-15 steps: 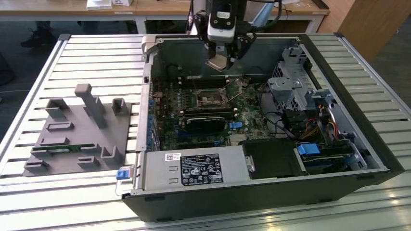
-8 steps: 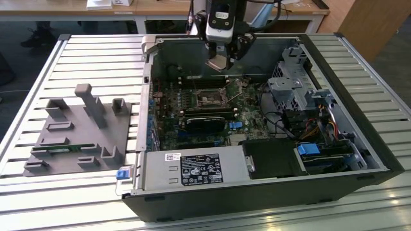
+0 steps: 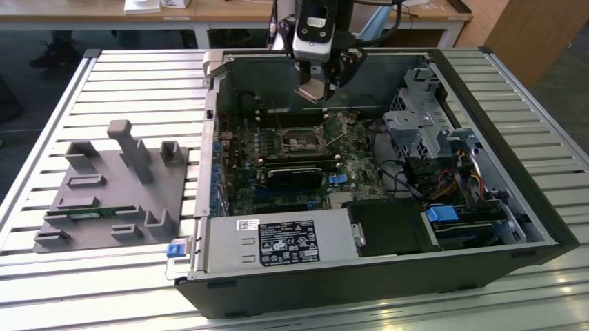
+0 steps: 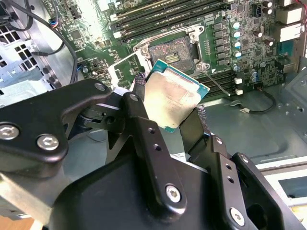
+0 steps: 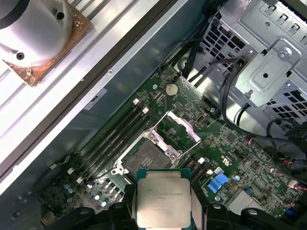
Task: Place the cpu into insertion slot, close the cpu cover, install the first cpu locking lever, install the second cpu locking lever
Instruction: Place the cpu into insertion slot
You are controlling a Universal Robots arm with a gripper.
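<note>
Above the open computer case [image 3: 368, 286], pincer [image 4: 170, 98] clamped on the cpu [image 5: 163, 201], its edges gripped between black fingers [image 4: 148, 134], insertion slot [image 5: 146, 160] exposed beneath, cpu cover [image 5: 180, 127] swung open.

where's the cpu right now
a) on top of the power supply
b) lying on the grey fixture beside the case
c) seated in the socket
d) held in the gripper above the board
d: the gripper clamps the cpu by its edges, clear of the motherboard, while the insertion slot lies bare with the cpu cover standing open.
</note>
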